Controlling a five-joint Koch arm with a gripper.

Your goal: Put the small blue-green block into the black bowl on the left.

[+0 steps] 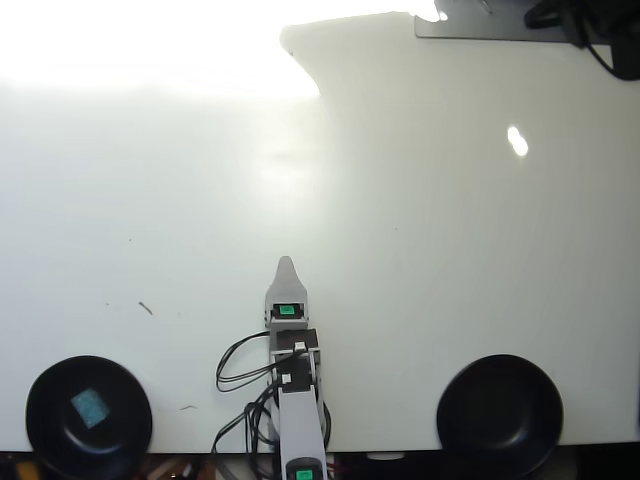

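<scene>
The small blue-green block (90, 407) lies flat inside the black bowl (42, 392) at the bottom left of the overhead view. My gripper (286, 264) points up the picture from the bottom centre, well to the right of that bowl and apart from it. It shows as one grey pointed tip, so its jaws cannot be told apart. Nothing is seen held in it.
A second black bowl (499, 415) of the same look sits at the bottom right, with nothing in it. Black cables (235, 365) loop beside the arm. The white table (400, 230) has strong glare at the top left, and dark equipment (590, 25) stands at the top right.
</scene>
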